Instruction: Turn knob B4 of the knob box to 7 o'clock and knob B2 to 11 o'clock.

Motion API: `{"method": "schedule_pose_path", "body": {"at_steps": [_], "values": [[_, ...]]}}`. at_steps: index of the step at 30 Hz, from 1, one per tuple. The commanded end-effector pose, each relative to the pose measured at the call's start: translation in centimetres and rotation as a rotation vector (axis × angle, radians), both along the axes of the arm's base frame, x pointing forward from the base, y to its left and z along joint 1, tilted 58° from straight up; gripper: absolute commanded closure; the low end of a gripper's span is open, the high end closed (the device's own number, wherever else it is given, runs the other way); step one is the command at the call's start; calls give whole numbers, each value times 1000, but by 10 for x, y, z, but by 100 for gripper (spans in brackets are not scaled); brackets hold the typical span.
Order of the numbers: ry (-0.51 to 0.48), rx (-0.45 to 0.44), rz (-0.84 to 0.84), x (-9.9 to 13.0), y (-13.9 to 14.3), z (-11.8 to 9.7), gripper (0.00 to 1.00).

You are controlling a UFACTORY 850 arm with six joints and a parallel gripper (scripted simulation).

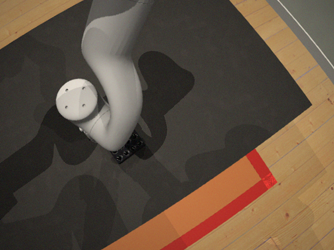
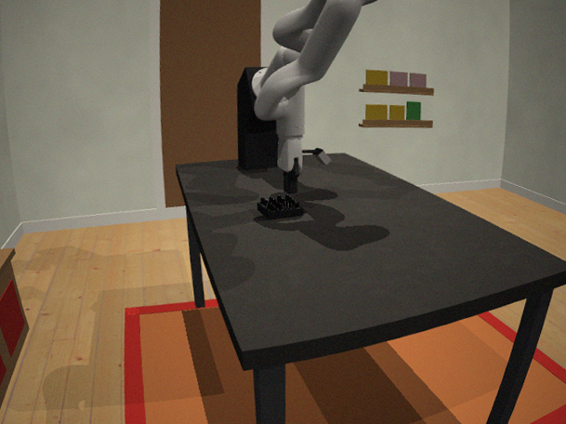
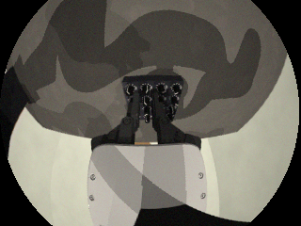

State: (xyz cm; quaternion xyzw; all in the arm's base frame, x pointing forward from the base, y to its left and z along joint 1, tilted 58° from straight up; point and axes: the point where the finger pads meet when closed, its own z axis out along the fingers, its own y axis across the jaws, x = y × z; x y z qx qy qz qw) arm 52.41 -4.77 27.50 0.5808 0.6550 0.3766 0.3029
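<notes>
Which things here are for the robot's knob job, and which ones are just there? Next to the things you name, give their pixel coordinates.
For the job:
- the knob box (image 1: 126, 150) (image 2: 279, 211) (image 3: 152, 79) with its black knobs
- the robot arm (image 1: 121, 79) (image 2: 322, 42)
- its tool (image 2: 290, 184) (image 3: 146, 100)
- the table (image 1: 225, 89) (image 2: 368, 241) the box stands on

Just there:
- the orange and red rug (image 1: 213, 189) (image 2: 167, 349)
- two wall shelves (image 2: 398, 89) with coloured blocks (image 2: 413, 110)
</notes>
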Motion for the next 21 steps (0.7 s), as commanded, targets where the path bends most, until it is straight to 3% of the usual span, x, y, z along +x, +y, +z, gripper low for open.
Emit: {"method": "schedule_pose_path", "body": {"at_steps": [1, 21], "values": [[0, 0, 0, 4, 1, -2, 81], [0, 0, 0, 11, 2, -7, 81]]}}
